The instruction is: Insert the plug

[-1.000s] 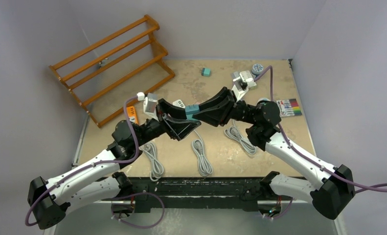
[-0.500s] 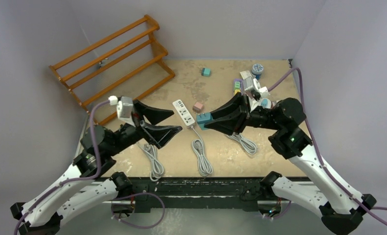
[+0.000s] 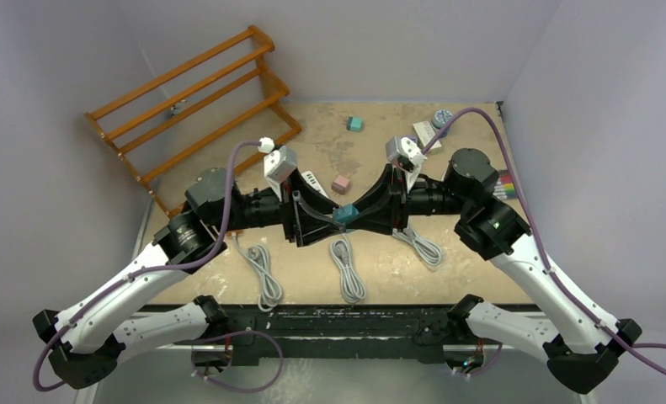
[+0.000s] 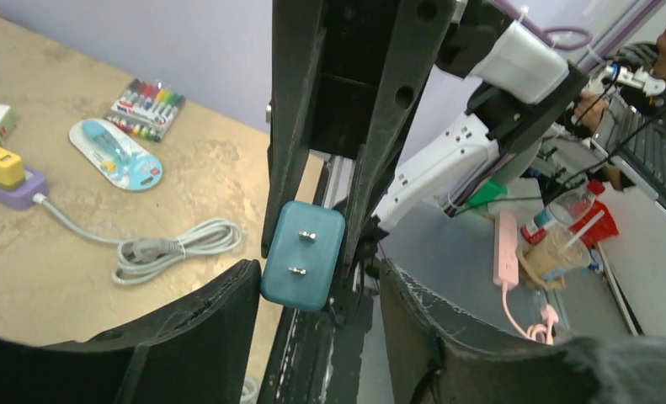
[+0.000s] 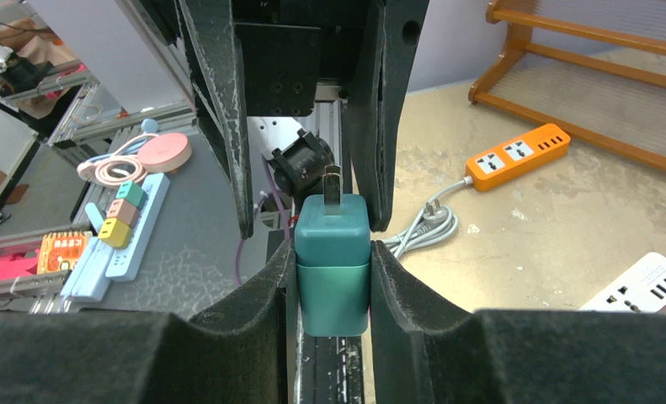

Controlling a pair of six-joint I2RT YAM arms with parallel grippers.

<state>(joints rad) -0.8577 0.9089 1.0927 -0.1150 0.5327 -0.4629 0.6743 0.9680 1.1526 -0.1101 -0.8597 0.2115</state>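
A teal plug (image 3: pixel 343 213) with two metal prongs is held above the table's middle. My right gripper (image 3: pixel 351 211) is shut on it; in the right wrist view the plug (image 5: pixel 333 269) sits squeezed between both pads, prongs pointing away. My left gripper (image 3: pixel 327 220) is open, tip to tip with the right one. In the left wrist view the plug (image 4: pixel 304 265) faces the camera between my open left fingers (image 4: pixel 207 332), touching or nearly touching the left one. The white power strip (image 3: pixel 312 180) lies behind the grippers, mostly hidden; it shows in the right wrist view (image 5: pixel 645 286).
An orange power strip (image 5: pixel 519 156) lies near the wooden rack (image 3: pixel 194 118). Three coiled cables (image 3: pixel 347 271) lie on the near part of the table. A pink cube (image 3: pixel 340 183) and a teal cube (image 3: pixel 355 124) sit behind. Markers (image 4: pixel 144 109) and a purple strip (image 4: pixel 9 178) lie at the right.
Both arms swung back toward the middle. Half a second ago the grippers were apart; now the open left fingers stand around the plug held by the right gripper.
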